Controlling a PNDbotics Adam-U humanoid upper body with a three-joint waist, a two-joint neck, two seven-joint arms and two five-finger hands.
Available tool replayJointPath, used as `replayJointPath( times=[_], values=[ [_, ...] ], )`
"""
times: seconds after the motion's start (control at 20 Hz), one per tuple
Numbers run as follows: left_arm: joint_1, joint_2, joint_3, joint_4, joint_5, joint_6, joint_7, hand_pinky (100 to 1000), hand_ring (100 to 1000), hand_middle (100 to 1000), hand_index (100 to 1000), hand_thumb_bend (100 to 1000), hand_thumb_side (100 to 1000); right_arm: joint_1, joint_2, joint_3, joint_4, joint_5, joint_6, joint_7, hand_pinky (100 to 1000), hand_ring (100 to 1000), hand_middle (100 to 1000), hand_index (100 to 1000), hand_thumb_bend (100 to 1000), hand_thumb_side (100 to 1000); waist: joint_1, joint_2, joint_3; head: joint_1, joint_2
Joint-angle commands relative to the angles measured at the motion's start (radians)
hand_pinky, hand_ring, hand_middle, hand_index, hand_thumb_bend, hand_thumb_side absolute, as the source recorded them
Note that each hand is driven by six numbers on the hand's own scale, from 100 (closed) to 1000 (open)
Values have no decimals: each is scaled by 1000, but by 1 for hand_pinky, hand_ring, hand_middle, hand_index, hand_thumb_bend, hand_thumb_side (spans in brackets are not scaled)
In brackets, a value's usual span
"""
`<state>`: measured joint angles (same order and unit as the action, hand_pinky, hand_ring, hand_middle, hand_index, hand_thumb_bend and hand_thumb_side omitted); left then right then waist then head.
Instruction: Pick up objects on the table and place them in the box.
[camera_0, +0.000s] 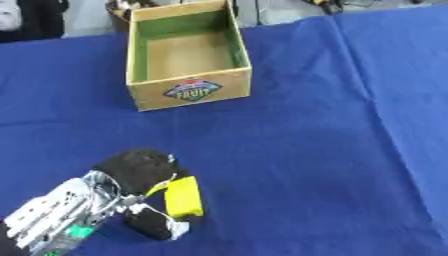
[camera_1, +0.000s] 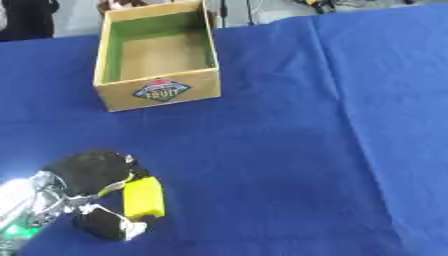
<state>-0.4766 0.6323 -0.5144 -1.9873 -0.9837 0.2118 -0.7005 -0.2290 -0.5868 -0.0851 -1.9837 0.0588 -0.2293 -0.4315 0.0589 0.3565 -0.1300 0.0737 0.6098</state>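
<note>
A blue cloth (camera_0: 332, 150) covers the table, with the wooden box (camera_0: 186, 90) standing open at about twelve o'clock near the far edge. At seven o'clock the left hand (camera_0: 131, 172) has its fingers and thumb closed on a yellow block (camera_0: 184, 198), well apart from the box.

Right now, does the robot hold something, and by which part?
Yes, it holds a yellow block; the left hand is closed on it.
</note>
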Motion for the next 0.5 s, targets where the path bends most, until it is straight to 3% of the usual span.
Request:
replayJointPath(
  times=[0.05,0.25,0.5],
  values=[
    [-31,23,29,-13,39,10,34,100,254,343,546,100,742,-6,-20,-6,-16,2,0,-1,723,649,675,772,100,635,-5,-19,1,0,-10],
    [-82,35,81,-13,72,20,77,100,230,317,524,100,758,-4,-22,-7,-16,2,-1,-3,724,649,675,771,100,636,-5,-21,3,-1,-7],
    [-173,52,187,-13,45,42,165,100,215,303,509,100,784,-4,-27,-8,-16,2,-5,-4,723,650,675,771,100,635,-7,-22,5,0,-3]
  ],
)
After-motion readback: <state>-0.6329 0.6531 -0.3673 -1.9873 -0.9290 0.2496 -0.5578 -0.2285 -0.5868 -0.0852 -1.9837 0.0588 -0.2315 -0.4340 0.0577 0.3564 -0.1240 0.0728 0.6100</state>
